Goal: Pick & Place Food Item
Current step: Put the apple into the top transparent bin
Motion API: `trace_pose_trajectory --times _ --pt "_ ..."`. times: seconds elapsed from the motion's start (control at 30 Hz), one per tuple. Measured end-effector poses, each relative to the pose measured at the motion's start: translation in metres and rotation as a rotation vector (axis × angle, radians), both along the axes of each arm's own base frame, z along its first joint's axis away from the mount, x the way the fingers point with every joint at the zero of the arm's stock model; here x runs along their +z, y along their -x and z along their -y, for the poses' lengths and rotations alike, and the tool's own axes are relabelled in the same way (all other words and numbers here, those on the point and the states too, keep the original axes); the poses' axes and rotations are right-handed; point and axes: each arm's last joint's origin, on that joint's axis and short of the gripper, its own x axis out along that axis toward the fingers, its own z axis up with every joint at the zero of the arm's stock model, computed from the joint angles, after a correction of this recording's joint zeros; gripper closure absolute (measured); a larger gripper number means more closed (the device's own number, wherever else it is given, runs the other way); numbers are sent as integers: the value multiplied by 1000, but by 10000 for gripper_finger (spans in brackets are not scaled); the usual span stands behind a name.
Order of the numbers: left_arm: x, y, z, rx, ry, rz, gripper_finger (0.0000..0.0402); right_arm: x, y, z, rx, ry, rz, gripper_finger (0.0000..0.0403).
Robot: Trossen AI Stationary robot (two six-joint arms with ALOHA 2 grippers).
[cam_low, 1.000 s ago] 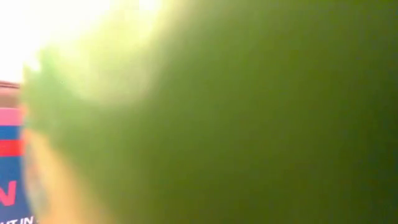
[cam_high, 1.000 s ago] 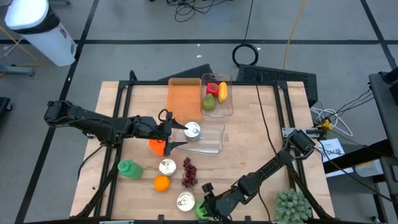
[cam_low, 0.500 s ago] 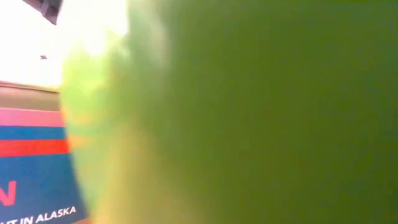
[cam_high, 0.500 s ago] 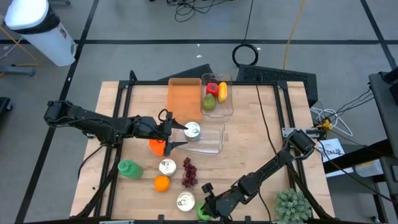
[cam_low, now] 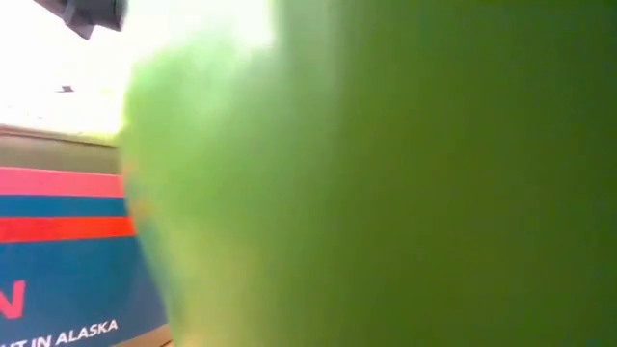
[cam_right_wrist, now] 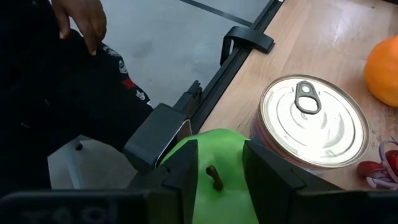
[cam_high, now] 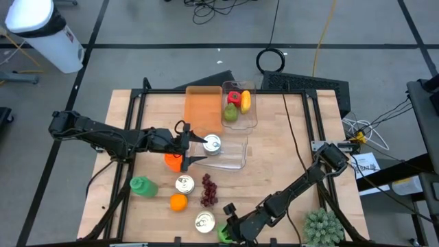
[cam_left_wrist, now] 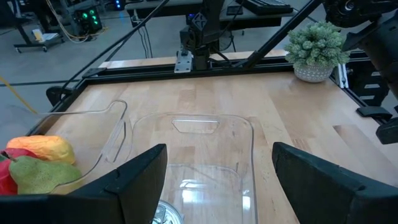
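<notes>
A green apple sits at the table's near edge between the fingers of my right gripper, which is shut on it. In the right wrist view the apple shows its stem beside a tin can. The apple fills most of the low view. My left gripper is open at mid-table, in front of a can that stands in a clear container. The left fingers stand wide apart, touching nothing. My right gripper pinches the green apple between its two fingers, one finger on each side of the fruit, with the stem top facing the wrist camera. The fingers slant in from the table's far right. Whether the apple rests on the table I cannot tell.
A can stands right next to the apple, its blue and red label filling the low view's left. Nearby lie grapes, an orange and another can. A second clear container holds fruit. A person sits beyond the near edge.
In the low view the apple has shifted toward the picture's right, uncovering more of the can's label. My right gripper has crept slightly toward the near edge, still shut on the apple. The left arm has kept still.
</notes>
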Motion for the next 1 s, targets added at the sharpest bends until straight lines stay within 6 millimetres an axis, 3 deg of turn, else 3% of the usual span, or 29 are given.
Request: trace_pose_trajectory --times 0.33,1.0 --pt "0 0 0 0 0 0 102 10 5 2 4 8 -16 292" --pt "0 0 0 0 0 0 94 10 6 1 6 6 -13 298"
